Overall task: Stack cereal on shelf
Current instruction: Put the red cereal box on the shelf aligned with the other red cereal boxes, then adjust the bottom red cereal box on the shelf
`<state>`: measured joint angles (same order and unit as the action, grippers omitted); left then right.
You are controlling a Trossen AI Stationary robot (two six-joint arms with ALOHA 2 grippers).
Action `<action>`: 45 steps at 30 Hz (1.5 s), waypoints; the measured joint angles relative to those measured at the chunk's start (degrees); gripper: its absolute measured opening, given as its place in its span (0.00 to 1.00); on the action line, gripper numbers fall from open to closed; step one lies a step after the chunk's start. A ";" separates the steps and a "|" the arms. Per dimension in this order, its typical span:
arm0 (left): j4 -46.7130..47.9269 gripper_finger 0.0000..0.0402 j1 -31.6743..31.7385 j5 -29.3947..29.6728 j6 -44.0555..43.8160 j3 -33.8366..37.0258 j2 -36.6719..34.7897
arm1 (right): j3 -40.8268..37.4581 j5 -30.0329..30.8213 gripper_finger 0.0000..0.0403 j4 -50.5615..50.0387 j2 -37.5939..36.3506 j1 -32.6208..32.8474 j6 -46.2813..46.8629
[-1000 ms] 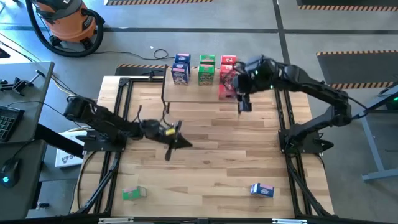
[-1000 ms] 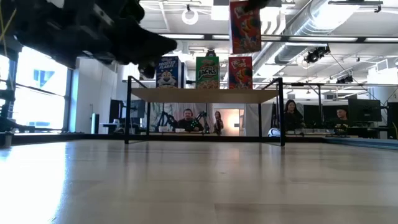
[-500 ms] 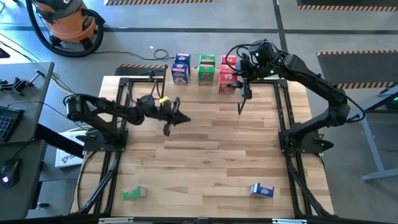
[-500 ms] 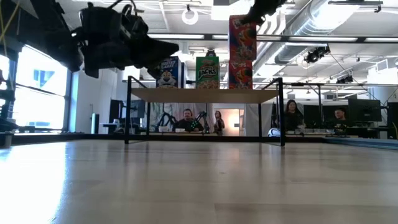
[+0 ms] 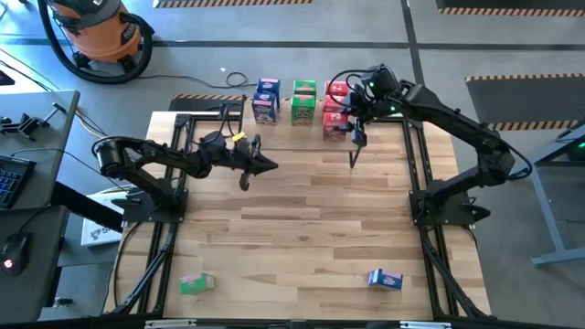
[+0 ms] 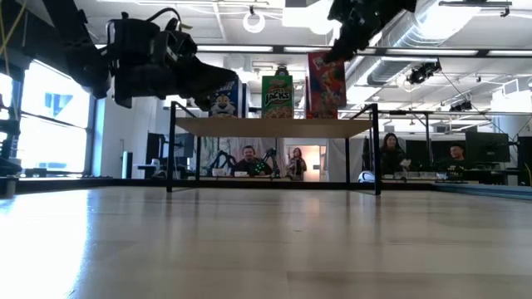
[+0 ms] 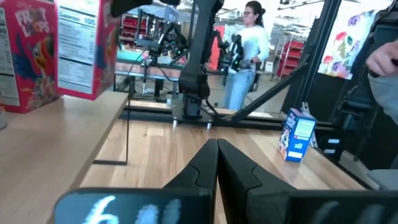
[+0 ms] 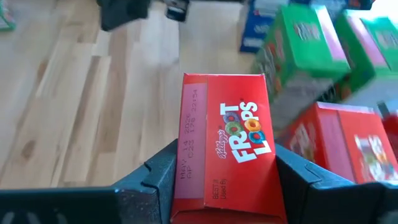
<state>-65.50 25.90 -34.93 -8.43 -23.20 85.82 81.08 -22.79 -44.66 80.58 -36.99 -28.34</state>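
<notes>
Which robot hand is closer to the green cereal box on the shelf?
The right. Right gripper is at the shelf, beside the green cereal box. Left gripper hangs over the table, off the shelf.

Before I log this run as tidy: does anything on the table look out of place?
Yes. Two cereal boxes stand upright near the table's front edge, far from the shelf: a green box and a blue box. The rest stand on the shelf, and the right gripper holds a red box there.
</notes>
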 joint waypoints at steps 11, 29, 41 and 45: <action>0.79 0.00 -0.03 -0.01 1.10 0.00 0.00 | -6.85 -1.44 0.41 6.20 -0.24 -2.12 -0.15; 0.79 0.00 -0.03 0.01 2.08 0.00 0.00 | -6.89 3.66 0.44 6.96 -0.37 -1.99 2.78; 0.79 0.00 -0.03 0.01 2.14 0.00 0.00 | -7.02 6.43 0.57 6.29 -0.22 -1.62 2.78; 0.83 0.00 -0.03 0.01 2.14 0.00 0.00 | -7.02 6.39 0.56 6.27 -0.93 -1.04 2.75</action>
<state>-64.67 25.87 -34.92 -6.28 -23.20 85.82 74.06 -16.40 -38.39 79.65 -38.03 -25.58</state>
